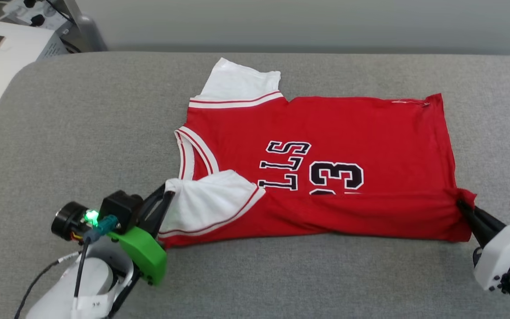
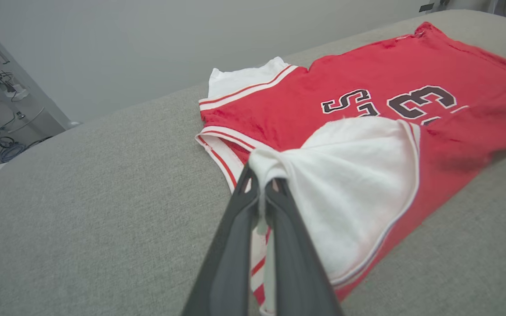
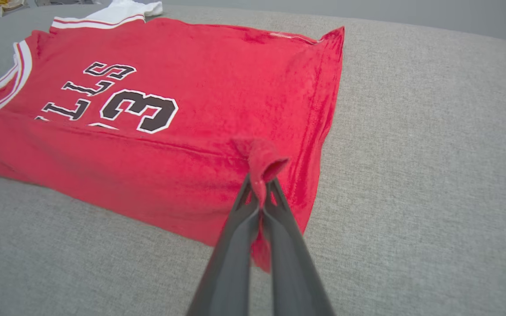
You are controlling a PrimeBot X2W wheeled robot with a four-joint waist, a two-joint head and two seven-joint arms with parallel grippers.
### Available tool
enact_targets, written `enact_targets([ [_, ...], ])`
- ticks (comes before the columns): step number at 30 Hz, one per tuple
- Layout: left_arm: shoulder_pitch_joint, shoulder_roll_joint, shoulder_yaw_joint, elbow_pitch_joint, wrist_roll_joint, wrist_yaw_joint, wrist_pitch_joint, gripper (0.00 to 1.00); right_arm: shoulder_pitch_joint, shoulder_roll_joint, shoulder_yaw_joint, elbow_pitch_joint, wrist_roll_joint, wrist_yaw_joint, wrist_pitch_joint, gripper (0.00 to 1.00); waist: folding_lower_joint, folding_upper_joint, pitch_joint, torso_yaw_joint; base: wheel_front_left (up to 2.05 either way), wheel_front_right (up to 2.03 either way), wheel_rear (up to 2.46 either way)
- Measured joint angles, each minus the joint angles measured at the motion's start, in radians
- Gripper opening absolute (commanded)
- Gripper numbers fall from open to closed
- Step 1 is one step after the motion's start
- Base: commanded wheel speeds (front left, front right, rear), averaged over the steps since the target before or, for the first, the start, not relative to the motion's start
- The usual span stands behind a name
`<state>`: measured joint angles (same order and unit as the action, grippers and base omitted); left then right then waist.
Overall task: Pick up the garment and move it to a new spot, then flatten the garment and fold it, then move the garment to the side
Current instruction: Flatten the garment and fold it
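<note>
- The garment (image 1: 348, 128) lies in the middle of the table (image 1: 82, 133), near side doubled toward the far edge
- Left gripper (image 1: 168, 191) clamps the white sleeve (image 1: 206, 199), right gripper (image 1: 463, 204) the hem corner (image 1: 467, 196), seemingly to carry the fold evenly

The left claw (image 1: 168, 190) has two long, dark grey fingers (image 2: 231, 263) that taper to the tips, each with a small triangular cut-out near the end. Behind it sit a bright green bracket (image 1: 144, 254), a black camera block (image 1: 120, 208), a black cylinder (image 1: 67, 220) beside a glowing green light (image 1: 91, 216), and a teal connector (image 1: 106, 224) feeding a black cable (image 1: 80, 266). The forearm shell (image 1: 100, 277) is white. The right claw (image 1: 462, 204) has matching dark fingers on a white housing (image 1: 498, 252).
</note>
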<state>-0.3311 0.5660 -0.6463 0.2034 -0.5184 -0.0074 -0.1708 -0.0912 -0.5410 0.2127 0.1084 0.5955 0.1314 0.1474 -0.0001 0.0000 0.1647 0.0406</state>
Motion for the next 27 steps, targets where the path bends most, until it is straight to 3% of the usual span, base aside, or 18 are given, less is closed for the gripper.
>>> enact_targets([
  [11,-0.193,-0.080,-0.040,0.309,0.008,-0.093,-0.032,0.00,-0.197,-0.001,0.096,0.183,0.017,0.000,0.018,0.00,0.0000,0.0000,0.132,-0.034,0.00,0.00,0.00],
  [22,-0.257,-0.131,-0.086,0.501,-0.008,-0.116,-0.086,0.00,-0.271,0.006,0.179,0.292,0.057,0.000,-0.060,0.00,0.0000,0.0000,0.166,-0.052,0.00,0.00,0.00],
  [23,-0.258,-0.133,-0.089,0.508,-0.011,-0.116,-0.089,0.11,-0.271,0.006,0.182,0.295,0.059,0.000,-0.068,0.15,0.0001,0.0000,0.162,-0.052,0.00,0.00,0.00],
  [24,-0.260,-0.137,-0.091,0.515,-0.012,-0.118,-0.092,0.78,-0.271,0.006,0.184,0.298,0.061,0.000,-0.076,0.43,0.0001,0.0000,0.157,-0.050,0.00,0.00,0.00],
  [25,-0.261,-0.139,-0.091,0.518,-0.014,-0.118,-0.093,1.00,-0.270,0.005,0.187,0.299,0.067,0.000,-0.081,1.00,0.0001,0.0000,0.151,-0.049,0.00,0.00,0.00],
  [27,-0.261,-0.141,-0.094,0.520,-0.016,-0.119,-0.093,1.00,-0.269,0.003,0.187,0.290,0.069,0.000,-0.099,1.00,0.0001,0.0000,0.138,-0.047,0.00,0.00,0.00],
])
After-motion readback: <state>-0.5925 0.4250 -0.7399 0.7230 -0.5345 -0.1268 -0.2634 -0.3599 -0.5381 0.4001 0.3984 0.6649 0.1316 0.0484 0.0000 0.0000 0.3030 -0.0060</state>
